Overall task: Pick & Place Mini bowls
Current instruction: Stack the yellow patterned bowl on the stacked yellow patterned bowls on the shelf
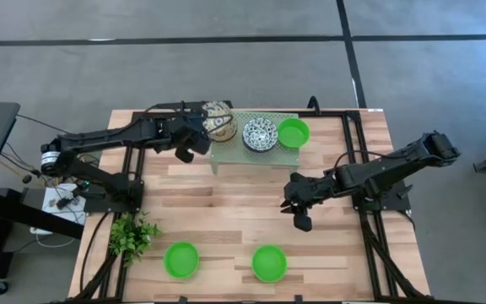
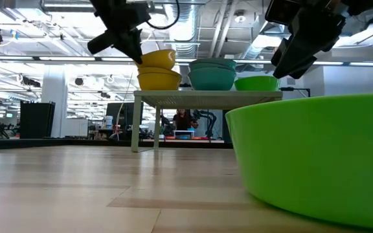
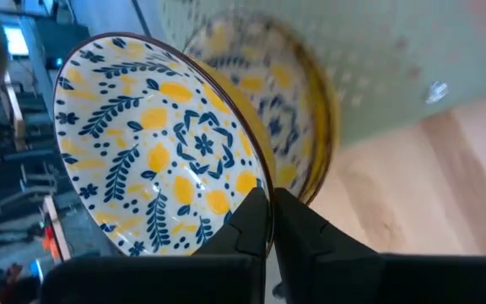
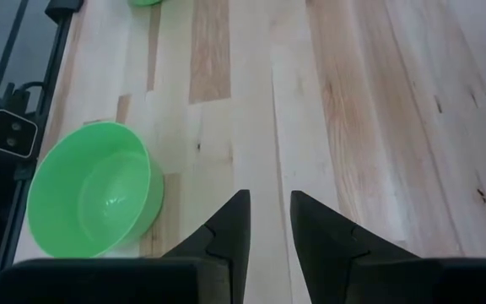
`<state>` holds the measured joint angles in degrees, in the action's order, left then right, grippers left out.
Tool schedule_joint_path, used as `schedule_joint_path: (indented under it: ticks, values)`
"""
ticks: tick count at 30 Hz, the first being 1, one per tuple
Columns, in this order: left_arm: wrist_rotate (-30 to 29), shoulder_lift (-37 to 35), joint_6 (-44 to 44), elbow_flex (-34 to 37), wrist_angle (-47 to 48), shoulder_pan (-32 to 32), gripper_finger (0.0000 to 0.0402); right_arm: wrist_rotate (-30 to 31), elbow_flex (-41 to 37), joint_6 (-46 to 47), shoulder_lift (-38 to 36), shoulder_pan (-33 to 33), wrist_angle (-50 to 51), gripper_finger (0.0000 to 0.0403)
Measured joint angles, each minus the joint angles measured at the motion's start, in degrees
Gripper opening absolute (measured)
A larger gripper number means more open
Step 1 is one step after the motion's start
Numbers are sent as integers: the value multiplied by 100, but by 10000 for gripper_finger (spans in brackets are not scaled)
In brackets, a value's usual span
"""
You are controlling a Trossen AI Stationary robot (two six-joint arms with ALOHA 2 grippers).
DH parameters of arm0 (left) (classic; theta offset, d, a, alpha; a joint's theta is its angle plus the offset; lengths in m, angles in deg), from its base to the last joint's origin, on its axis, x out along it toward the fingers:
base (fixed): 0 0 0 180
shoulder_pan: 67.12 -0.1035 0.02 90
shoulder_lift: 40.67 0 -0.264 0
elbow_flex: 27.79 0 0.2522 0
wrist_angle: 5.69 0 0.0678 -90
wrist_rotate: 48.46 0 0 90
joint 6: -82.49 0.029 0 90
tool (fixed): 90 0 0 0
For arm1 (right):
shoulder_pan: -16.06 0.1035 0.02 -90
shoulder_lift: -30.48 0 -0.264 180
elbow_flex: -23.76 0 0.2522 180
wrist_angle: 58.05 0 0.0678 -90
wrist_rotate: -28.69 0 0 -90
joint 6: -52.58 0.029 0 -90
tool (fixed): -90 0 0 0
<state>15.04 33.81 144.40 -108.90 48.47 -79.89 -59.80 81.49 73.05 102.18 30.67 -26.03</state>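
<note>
The left pincer (image 3: 270, 221) is clamped on the rim of a yellow-patterned bowl (image 3: 154, 152), tilted above the stack on the rack (image 1: 226, 150) at the desk's far side. That thin rim grip could slip and drop it. The left arm reaches far; the right pincer (image 4: 268, 221) hangs half-open and empty, mid-desk.

Wooden table (image 1: 226, 194), two green bowls (image 1: 181, 259), plant (image 1: 132, 235), rack (image 1: 234, 152)
</note>
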Motion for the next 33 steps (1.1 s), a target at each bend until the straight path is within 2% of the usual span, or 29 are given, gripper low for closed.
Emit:
schedule_joint_path:
  ticks: [3, 7, 14, 22, 33]
  values:
    - [88, -3, -2, 0, 80, -165, 10, -2, 0, 2, -2, 0, -5, 83]
    - [586, -7, -7, 126, 103, -270, 10, -2, 0, 2, -2, 0, -5, 83]
    - [553, -7, 353, 190, 80, -153, 10, -2, 0, 4, -2, 0, -3, 83]
    - [557, -7, 384, 190, 74, -143, 12, 0, 0, 4, -2, 0, -5, 83]
    - [475, -7, 365, 190, -144, -143, 52, 0, 0, 2, -2, 0, -3, 83]
